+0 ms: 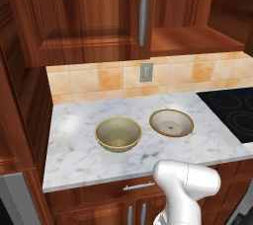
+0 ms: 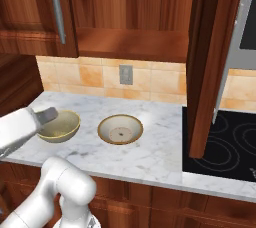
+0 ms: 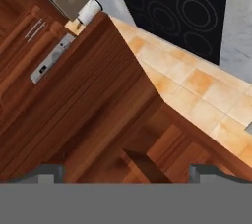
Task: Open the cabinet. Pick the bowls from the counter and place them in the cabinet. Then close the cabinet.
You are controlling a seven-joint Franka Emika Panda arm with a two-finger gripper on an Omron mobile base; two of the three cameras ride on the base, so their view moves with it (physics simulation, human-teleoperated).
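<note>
The cabinet on the wall stands with its right door swung out toward me, edge-on over the stovetop, and its left door shut, the long silver handle upright along its inner edge. Through the open half I see the bare wooden shelf.

Below it, both bowls sit on the white marble counter, apart from each other and from me. The deep bowl is on the left, the shallow bowl just to its right, nearer the stovetop. Behind them a grey wall outlet is set in the tan tile backsplash.

My pincer is back from the cabinet, well above the bowls. Its two dark tips stand wide apart with nothing between them, looking along the wood of the open door, with the stovetop and tiles tilted beyond it. In the right base view a white link of my arm crosses in front of the deep bowl's left side.
</note>
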